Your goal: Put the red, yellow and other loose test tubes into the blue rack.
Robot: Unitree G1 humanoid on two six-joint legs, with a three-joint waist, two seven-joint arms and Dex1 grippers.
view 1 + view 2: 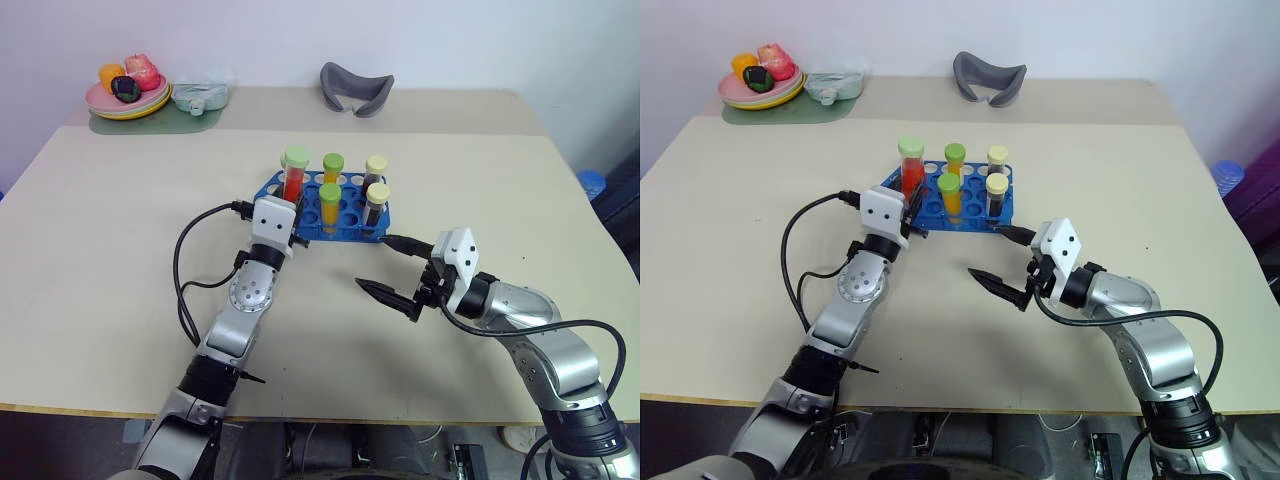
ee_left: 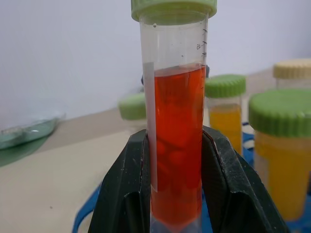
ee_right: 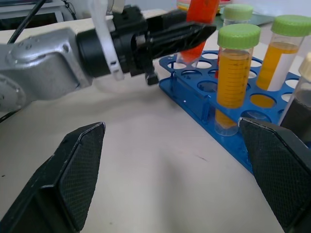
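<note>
A blue rack (image 1: 345, 222) stands mid-table. Two yellow tubes with green caps (image 1: 329, 208) and two dark tubes with cream caps (image 1: 377, 203) stand upright in it. My left gripper (image 2: 177, 194) is shut on a red tube with a green cap (image 1: 293, 178), held upright at the rack's left end. The red tube's tip (image 3: 193, 48) hangs just over the holes there; I cannot tell if it is inside one. My right gripper (image 1: 375, 262) is open and holds nothing, low over the table just in front of the rack.
At the far left corner sits a plate of toy fruit (image 1: 125, 95) on a green mat, with a clear bag (image 1: 200, 96) beside it. A grey curved object (image 1: 355, 88) lies at the back. Bare tabletop lies left and right of the rack.
</note>
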